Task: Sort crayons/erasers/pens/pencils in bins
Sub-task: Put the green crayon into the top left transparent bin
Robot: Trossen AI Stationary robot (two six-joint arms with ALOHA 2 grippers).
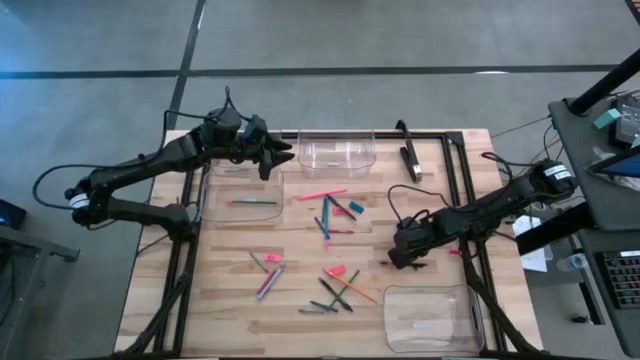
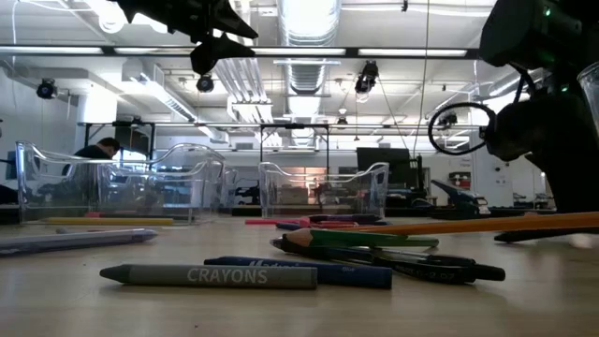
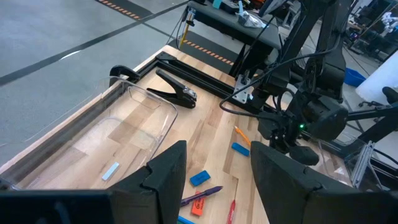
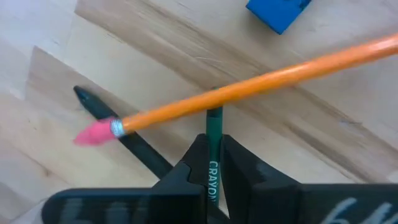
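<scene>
Right gripper is closed on a green crayon at the table's right-centre, under an orange pencil; light, stiff and brittle, it is best pinched mid-length. Left gripper hangs part open and empty above the far-left bin. Crayon's far end hidden behind pencil.

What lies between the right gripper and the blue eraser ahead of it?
An orange pencil lies crosswise between the right gripper, shut on a green crayon, and the blue eraser. The right wrist view shows it.
</scene>
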